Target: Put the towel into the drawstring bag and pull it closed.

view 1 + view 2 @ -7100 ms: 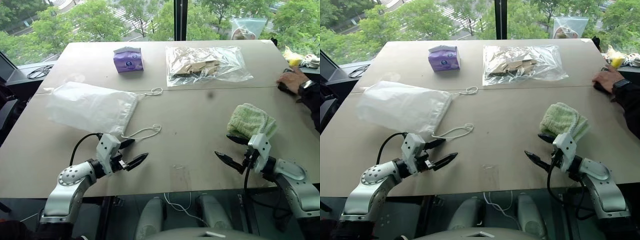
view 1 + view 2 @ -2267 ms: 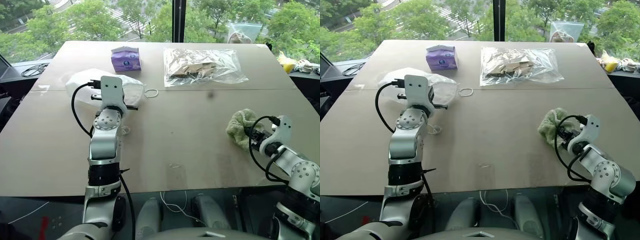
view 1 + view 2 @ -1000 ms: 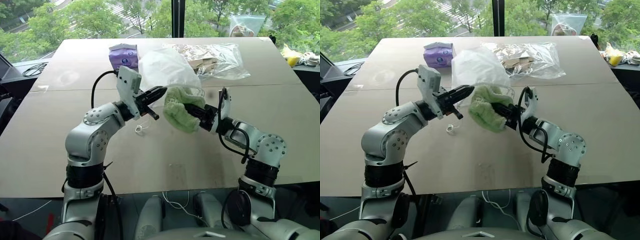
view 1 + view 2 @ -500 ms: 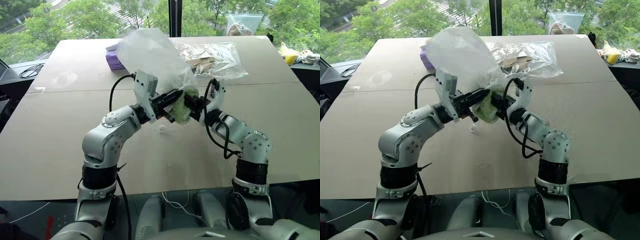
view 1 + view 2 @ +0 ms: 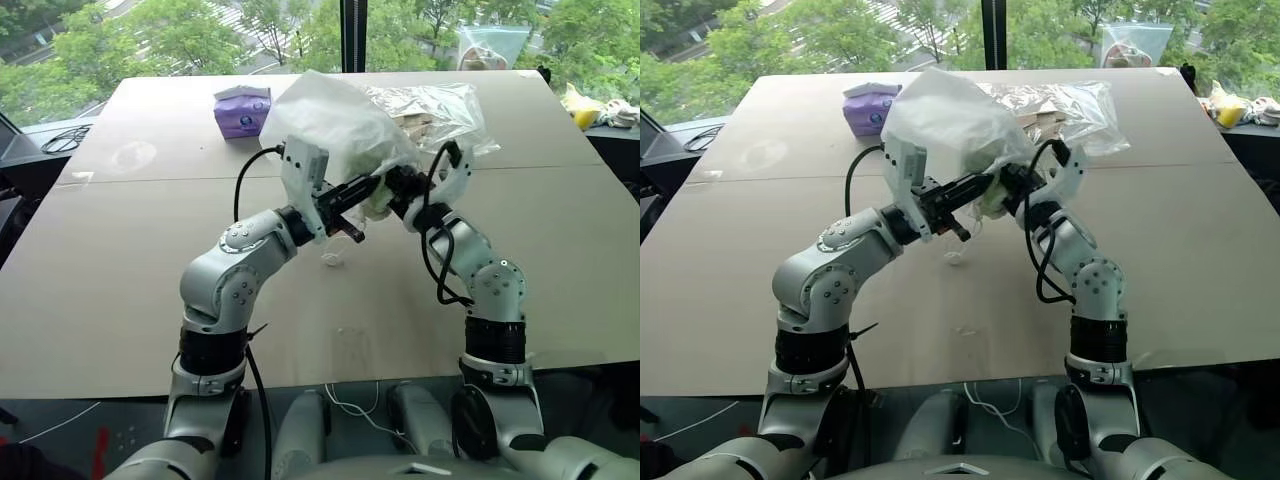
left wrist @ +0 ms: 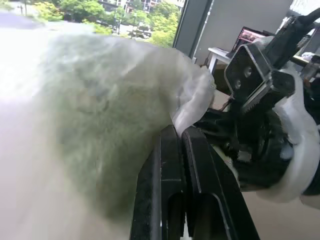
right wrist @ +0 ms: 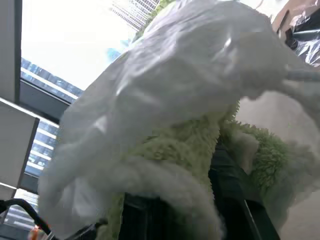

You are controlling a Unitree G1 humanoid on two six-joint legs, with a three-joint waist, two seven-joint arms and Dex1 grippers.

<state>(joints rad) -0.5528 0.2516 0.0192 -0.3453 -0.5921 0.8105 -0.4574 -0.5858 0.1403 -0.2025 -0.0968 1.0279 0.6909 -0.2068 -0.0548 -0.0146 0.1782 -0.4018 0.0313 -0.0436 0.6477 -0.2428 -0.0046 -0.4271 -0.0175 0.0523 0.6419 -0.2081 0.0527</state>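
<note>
Both grippers are raised over the middle of the table with the drawstring bag (image 5: 335, 120) draped over them. My left gripper (image 5: 368, 188) is shut on the bag's rim (image 6: 186, 117), pinching the thin milky film. My right gripper (image 5: 398, 188) reaches into the bag's mouth from the other side, shut on the light green towel (image 7: 185, 150). The towel lies mostly inside the bag and shows as a green patch through the film (image 6: 95, 115). One white cord loop (image 5: 332, 257) hangs down to the table below the grippers.
A purple tissue pack (image 5: 242, 108) stands at the back left. A clear bag of brown cardboard pieces (image 5: 445, 105) lies behind the grippers. Black cables (image 5: 62, 142) lie off the left edge, and small yellow and white items (image 5: 590, 108) sit at the far right.
The right gripper has pushed the towel up and further into the bag, so less green shows outside. The left gripper has shifted right with the rim, and the bag has slumped lower over both.
</note>
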